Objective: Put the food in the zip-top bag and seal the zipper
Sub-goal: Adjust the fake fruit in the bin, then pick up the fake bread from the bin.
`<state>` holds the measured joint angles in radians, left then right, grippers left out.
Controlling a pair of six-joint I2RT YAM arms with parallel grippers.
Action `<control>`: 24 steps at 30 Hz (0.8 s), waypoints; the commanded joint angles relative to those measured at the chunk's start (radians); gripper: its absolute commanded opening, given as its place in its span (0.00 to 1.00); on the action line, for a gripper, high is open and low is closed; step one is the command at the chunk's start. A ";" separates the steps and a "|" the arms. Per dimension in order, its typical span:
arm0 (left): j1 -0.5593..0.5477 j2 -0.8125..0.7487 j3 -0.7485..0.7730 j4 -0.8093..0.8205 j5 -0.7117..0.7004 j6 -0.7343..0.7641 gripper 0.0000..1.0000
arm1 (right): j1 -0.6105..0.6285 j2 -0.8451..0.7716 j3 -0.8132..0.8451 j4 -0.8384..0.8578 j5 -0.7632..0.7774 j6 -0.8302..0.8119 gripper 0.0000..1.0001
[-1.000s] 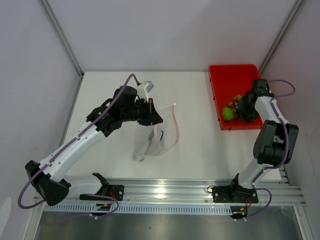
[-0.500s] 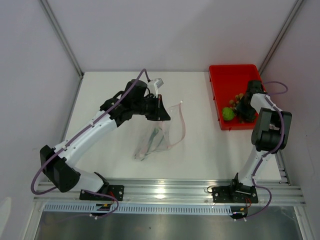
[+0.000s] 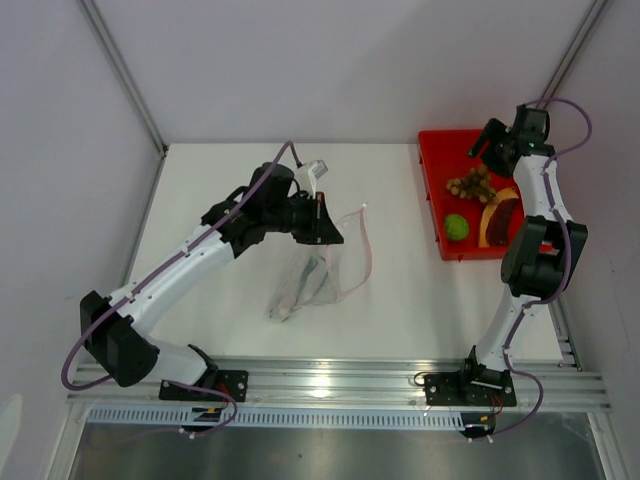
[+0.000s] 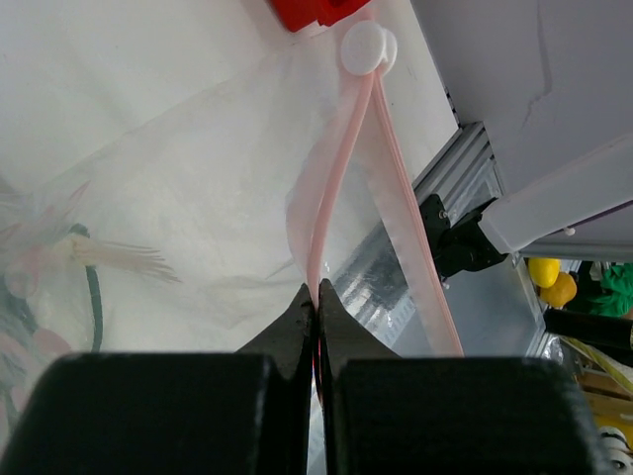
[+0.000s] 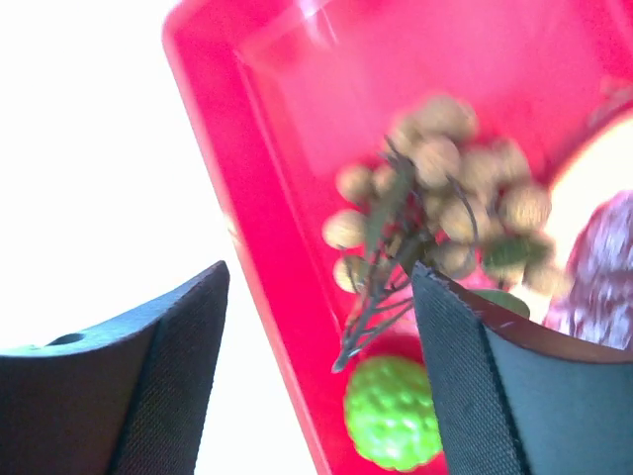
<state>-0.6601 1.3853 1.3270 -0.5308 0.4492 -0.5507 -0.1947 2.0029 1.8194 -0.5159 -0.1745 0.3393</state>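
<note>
While left gripper (image 4: 316, 299) pinches the zipper (image 4: 332, 188), right gripper (image 5: 318, 285) has lifted away open.

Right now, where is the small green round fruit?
In the top view the green fruit lies in the red tray on the right side, at its near left corner, near the tan fruit bunch.

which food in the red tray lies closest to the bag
The green round fruit, in the near corner of the tray; the tan bunch and dark red piece lie farther from the bag.
</note>
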 commanded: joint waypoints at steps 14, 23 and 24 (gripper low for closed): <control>0.013 -0.060 -0.089 0.089 0.071 -0.014 0.01 | -0.020 -0.098 -0.089 -0.224 0.394 0.015 0.72; 0.017 -0.058 -0.087 0.084 0.079 -0.006 0.01 | 0.005 -0.099 -0.242 -0.213 0.472 0.010 0.71; 0.017 -0.057 -0.086 0.083 0.080 -0.006 0.01 | 0.005 -0.095 -0.246 -0.214 0.477 0.013 0.71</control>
<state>-0.6533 1.3586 1.2430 -0.4736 0.5087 -0.5583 -0.1993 1.9419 1.5894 -0.7399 0.2382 0.3611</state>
